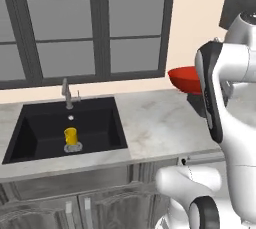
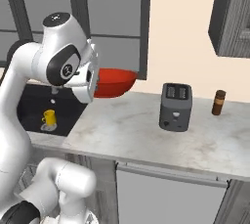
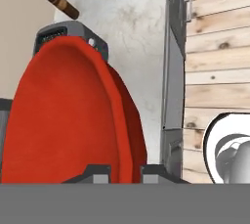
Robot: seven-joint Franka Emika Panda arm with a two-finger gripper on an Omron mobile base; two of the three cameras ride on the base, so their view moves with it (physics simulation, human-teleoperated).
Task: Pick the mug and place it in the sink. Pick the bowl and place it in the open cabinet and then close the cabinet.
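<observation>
Tool point(image 3: 125, 171) clamped on the bowl point(image 2: 113, 82) rim, arm raised above the counter point(image 2: 146, 135) (mug point(image 1: 71, 136) in sink point(image 1: 35, 128))

The arm point(image 2: 29, 81) is glossy white, built of rounded, bulbous links. Dark grey bands and black caps mark its joints, one round cap topping the upper link. Its jaws are small, dark grey blocks.

No readable text, label, brand, number or sign anywhere.

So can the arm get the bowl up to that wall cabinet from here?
Probably yes: the tool holds the bowl raised above the counter, and nothing visible stands between it and the cabinet up right.
</observation>
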